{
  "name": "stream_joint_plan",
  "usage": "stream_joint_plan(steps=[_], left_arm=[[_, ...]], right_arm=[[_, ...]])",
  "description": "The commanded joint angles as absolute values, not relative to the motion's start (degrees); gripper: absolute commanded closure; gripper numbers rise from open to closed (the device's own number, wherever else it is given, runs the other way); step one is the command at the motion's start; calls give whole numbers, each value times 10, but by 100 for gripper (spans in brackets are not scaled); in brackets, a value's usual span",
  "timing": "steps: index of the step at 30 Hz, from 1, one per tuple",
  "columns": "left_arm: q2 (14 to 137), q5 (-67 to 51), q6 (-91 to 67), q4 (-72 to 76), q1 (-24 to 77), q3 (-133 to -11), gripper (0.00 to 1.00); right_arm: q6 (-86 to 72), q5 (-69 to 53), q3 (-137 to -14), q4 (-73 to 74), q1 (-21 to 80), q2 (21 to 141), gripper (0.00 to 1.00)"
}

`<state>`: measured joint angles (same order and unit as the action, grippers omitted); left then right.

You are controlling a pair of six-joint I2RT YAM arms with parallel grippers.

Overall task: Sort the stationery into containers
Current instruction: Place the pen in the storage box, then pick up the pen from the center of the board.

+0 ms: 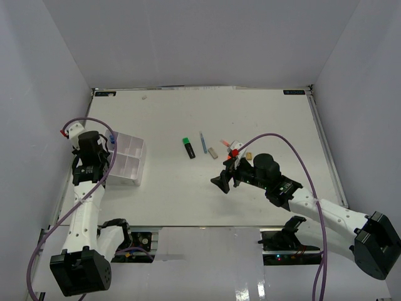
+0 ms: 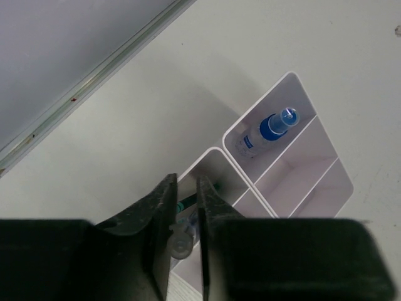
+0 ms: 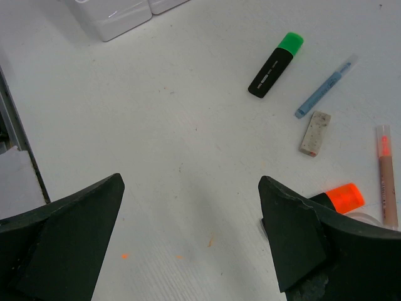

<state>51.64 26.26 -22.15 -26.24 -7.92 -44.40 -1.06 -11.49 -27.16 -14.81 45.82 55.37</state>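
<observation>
The white divided tray [image 1: 127, 169] stands at the left. My left gripper [image 1: 102, 143] hangs over its left end. In the left wrist view the left gripper [image 2: 185, 182] is shut on a thin clear-ended pen [image 2: 180, 241] above a tray [image 2: 327, 183] compartment that holds a green pen [image 2: 188, 202]. A blue-capped bottle [image 2: 269, 128] lies in the end compartment. My right gripper [image 1: 225, 179] is open and empty over bare table; it is also in the right wrist view [image 3: 191, 188]. Beyond it lie a green-capped highlighter [image 3: 276, 66], a blue pen [image 3: 322, 91], a grey block [image 3: 315, 133], a pink pen [image 3: 385, 175] and an orange-capped highlighter [image 3: 341, 196].
The loose items lie in a row mid-table: green-capped highlighter [image 1: 188, 147], blue pen [image 1: 203, 144], grey block [image 1: 213, 152], tan block [image 1: 249, 153]. White walls enclose the table on three sides. A tray corner [image 3: 119, 15] shows at the top of the right wrist view.
</observation>
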Motion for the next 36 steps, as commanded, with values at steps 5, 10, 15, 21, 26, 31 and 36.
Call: stream_joint_plan(steps=[5, 10, 15, 21, 26, 31, 36], left_arm=[[499, 250, -236, -261, -83, -440, 61], [497, 244, -239, -269, -83, -441, 50], [497, 234, -247, -282, -83, -455, 35], [499, 222, -253, -308, -83, -475, 15], [498, 205, -255, -330, -83, -492, 7], [507, 185, -260, -365, -83, -514, 2], [509, 172, -259, -399, -83, -541, 2]], right_arm=[[-4, -113, -268, -157, 458, 542, 6], [-5, -113, -269, -157, 458, 539, 6], [-6, -114, -270, -157, 458, 536, 6], [-8, -109, -273, -152, 458, 526, 6], [-8, -103, -276, -145, 458, 518, 6], [-9, -98, -280, -135, 458, 512, 6], [-9, -91, -285, -125, 458, 506, 6]])
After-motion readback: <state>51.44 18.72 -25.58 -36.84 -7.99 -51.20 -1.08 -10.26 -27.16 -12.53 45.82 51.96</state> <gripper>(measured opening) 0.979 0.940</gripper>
